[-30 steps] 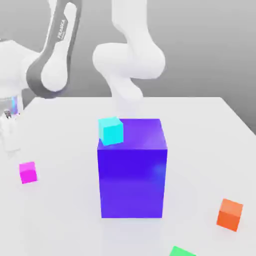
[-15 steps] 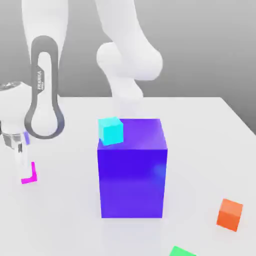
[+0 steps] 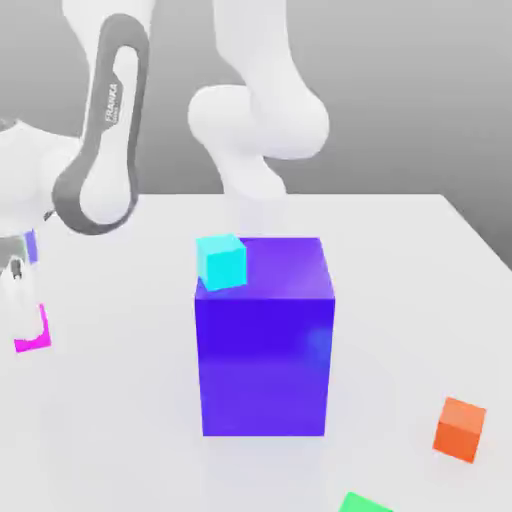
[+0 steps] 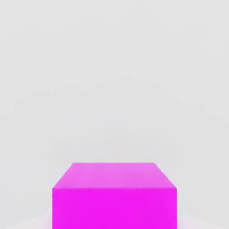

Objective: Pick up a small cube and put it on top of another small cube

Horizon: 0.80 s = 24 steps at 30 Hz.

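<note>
We are gripping the pink cube [image 3: 33, 334] – gripper [image 3: 20, 310] closed on it. Next, in our judgement: lifting, then carrying it toward another small cube – perhaps the cyan cube [image 3: 221, 261].

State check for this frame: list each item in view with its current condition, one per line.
end effector: shut on the magenta cube, at the exterior view's left edge.
magenta cube: gripped; partly hidden by the end effector in the exterior view.
cyan cube: resting on the blue block's top corner.
blue block: upright on the table.
orange cube: loose on the table.
</note>
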Tool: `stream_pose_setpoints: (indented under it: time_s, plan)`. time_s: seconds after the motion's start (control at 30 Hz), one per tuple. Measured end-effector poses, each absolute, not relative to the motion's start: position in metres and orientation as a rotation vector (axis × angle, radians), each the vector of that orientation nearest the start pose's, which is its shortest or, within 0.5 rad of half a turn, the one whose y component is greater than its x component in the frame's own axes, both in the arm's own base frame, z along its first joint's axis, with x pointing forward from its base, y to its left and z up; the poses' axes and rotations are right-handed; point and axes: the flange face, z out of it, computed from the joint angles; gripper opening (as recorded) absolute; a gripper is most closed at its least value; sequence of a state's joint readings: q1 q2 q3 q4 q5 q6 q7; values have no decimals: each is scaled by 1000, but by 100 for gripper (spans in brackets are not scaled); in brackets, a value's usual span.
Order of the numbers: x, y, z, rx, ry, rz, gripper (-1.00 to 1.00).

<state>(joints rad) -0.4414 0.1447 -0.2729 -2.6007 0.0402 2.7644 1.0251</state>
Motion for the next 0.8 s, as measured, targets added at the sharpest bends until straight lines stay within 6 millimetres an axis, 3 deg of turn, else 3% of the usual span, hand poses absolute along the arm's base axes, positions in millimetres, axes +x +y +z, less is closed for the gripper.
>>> stream_pose_setpoints:
  time_s: [0.17, 0.33, 0.43, 0.57, 0.67, 0.7, 0.8]
  plan:
    - [428, -205, 213, -2260, 2214, -23, -100]
    - [499, -87, 220, -2478, 1958, -7, -100]
    - [523, -13, 227, -2579, 1811, 0, -100]
    - [536, 86, 230, -2709, 1590, 1, -100]
    - [537, 107, 192, -2739, 1536, -1, -100]
    - [537, 109, 183, -2741, 1532, 0, 100]
    - [537, 109, 183, -2741, 1532, 0, 100]
